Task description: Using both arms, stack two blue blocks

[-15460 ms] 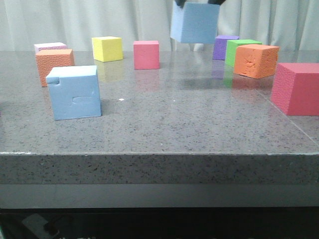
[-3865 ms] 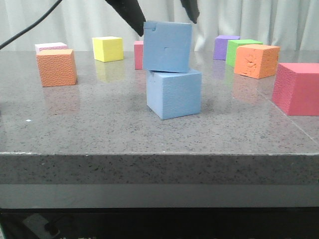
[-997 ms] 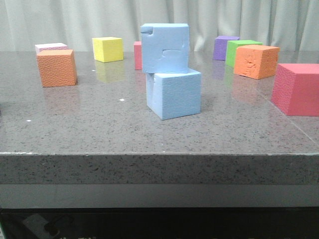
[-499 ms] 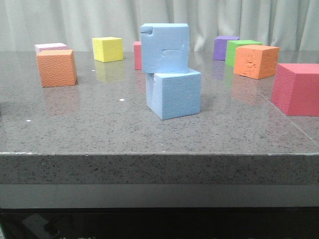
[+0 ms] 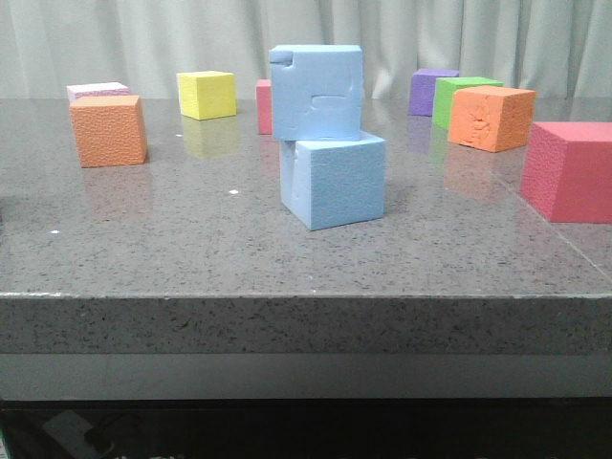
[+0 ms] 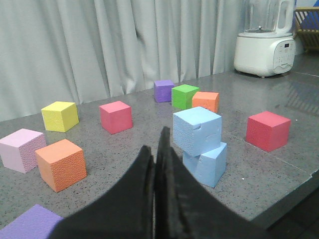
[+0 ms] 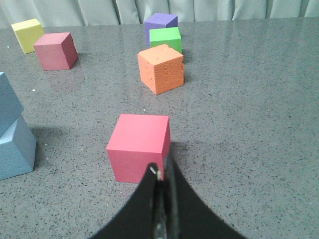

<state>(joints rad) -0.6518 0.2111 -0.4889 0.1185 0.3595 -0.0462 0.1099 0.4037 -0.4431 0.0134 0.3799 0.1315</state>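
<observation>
In the front view, the notched blue block [image 5: 316, 92] sits on top of the plain blue block [image 5: 334, 181] near the middle of the grey table [image 5: 191, 249]; the upper one is set a little to the left and turned slightly against the lower one, its notch at the top left corner and a dent on its front face. No gripper shows here. An orange cube [image 5: 108, 129] stands to the left with a pale pink cube [image 5: 96, 90] just behind it, a yellow cube [image 5: 207, 94] farther back, and a pink cube [image 5: 264, 105] partly hidden behind the stack. To the right are a purple cube [image 5: 431, 90], a green cube [image 5: 461, 94], a second orange cube [image 5: 491, 117] and a big red cube [image 5: 570, 170]. In the left wrist view, the left gripper [image 6: 155, 157] holds nothing, its 2 fingers pressed together, well apart from the stack, which stands beyond and to one side of it; a white appliance [image 6: 264, 36] stands at the far end of the table before the curtain [image 6: 124, 45]. In the right wrist view, the right gripper [image 7: 162, 177] is likewise closed and empty, its tips just in front of the red cube, and the 2 blue blocks show only at the frame's edge.
</observation>
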